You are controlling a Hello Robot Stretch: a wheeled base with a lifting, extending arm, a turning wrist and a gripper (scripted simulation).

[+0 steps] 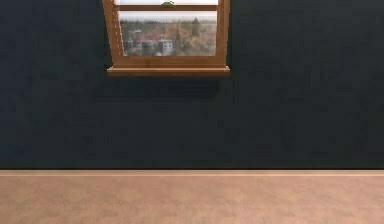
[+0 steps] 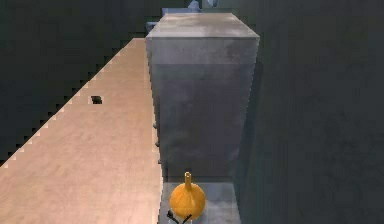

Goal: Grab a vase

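Where the forward view looks: I see a dark wall (image 1: 300, 110) across the whole width. A wood-framed window (image 1: 167, 40) sits at the top just left of the middle, with rooftops and trees behind the glass. A strip of tan floor (image 1: 190, 200) runs along the bottom.
Arm side view, left: more dark wall, then a band of tan floor running up and away. A dark square (image 2: 96, 100) lies on it, too small for me to name.
Arm side view, middle: a tall grey block (image 2: 200, 90), a cabinet or the like, stands at the floor's right edge.
Vase: the orange vase (image 2: 187, 197), round-bellied with a thin neck, stands upright at the bottom edge just left of the middle. It is on a low grey surface (image 2: 225, 200) at the foot of the grey block.
Beside the vase: a dark speck (image 2: 172, 215) touches its lower left; I cannot tell what it is.
Arm side view, right: dark wall again.
Gripper: I cannot tell its state from here.
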